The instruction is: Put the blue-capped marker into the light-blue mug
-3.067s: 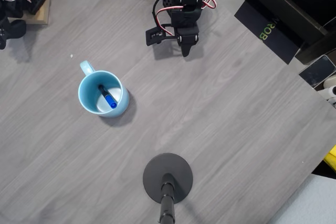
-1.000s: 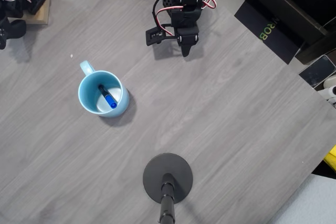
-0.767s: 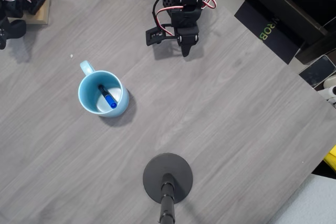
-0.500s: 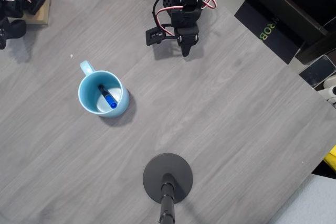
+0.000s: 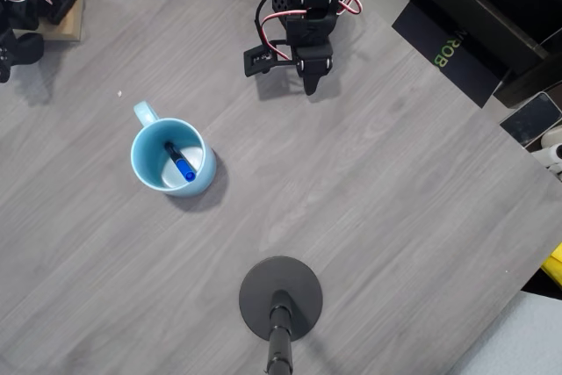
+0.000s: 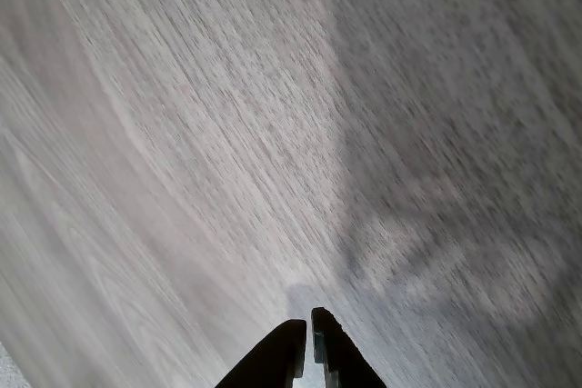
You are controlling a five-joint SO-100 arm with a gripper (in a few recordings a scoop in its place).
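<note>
Blue-capped marker: it lies inside the light-blue mug, slanted, with the bright blue cap toward the lower right of the mug's floor and the dark barrel running up and to the left, as the overhead view shows. The mug stands upright on the left half of the grey wood-grain table, its small loop handle pointing to the upper left, and it throws a short shadow to its lower right. A tiny pale speck lies on the table above and to the left of the handle.

Further right, near the table's far edge, the black arm is folded in on itself, red and white wires looping over its top. Its gripper points down the picture toward the table's middle and is well apart from the mug. In the wrist view the gripper has its two dark fingertips together, with only a hairline slit between them and nothing held; beneath them is bare table, blurred, with the arm's shadow across the right side.

Below the arm, near the table's near edge, a round black stand base rests on the table with a post rising from it. At the upper right a black box with green lettering sits at the table's corner.
</note>
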